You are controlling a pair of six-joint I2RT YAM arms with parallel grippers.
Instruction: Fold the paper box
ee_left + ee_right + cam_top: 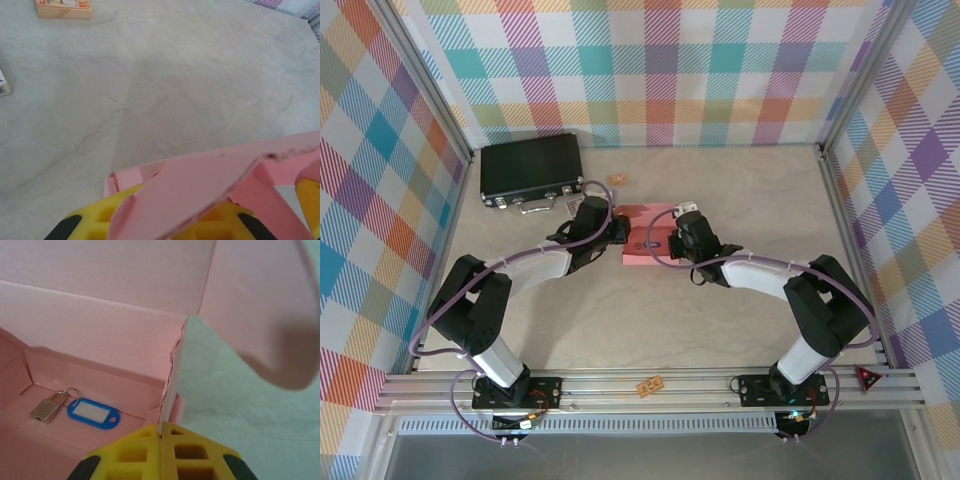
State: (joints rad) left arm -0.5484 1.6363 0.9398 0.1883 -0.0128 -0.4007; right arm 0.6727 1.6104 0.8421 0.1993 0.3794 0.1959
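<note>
- The paper box [638, 256] sits open-topped in the middle of the tabletop [750, 210], between the two tools.
- Right tool [161, 434] — clenched on the ragged edge of the box's side wall, the card pinched between its yellow fingers.
- Left tool [623, 234] is at the box's left side. A pink flap lies across its yellow fingers [107, 215] — I cannot tell whether it grips it.
- Inside the box, a small padlock [46, 409] lies just beside a blue key tag [94, 413].
- A black case [532, 170] lies at the far left.
</note>
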